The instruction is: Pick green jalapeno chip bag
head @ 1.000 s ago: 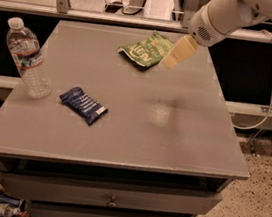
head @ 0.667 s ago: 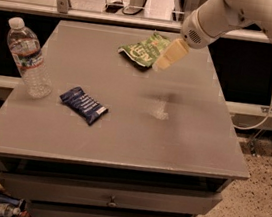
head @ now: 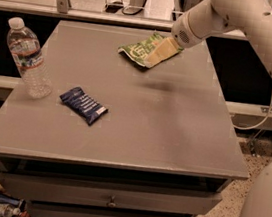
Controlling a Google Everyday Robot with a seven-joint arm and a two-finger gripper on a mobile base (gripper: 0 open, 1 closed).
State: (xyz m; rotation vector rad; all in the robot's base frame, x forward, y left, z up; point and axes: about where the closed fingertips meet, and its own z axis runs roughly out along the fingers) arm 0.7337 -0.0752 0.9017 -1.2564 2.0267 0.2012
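Observation:
The green jalapeno chip bag (head: pixel 138 50) lies flat on the far middle of the grey table (head: pixel 174 126). It is crinkly, green with white lettering. My gripper (head: pixel 156 54) hangs from the white arm that comes in from the upper right. It is over the bag's right half and covers part of it. It does not touch the bag.
A dark blue snack packet (head: pixel 83 105) lies at the left middle of the table. A clear water bottle (head: pixel 28 58) stands upright near the left edge. Drawers sit under the tabletop. A rail and cables run behind the table.
The arm has swung left and the gripper has moved further over the green bag. The bag, the packet and the bottle have not moved.

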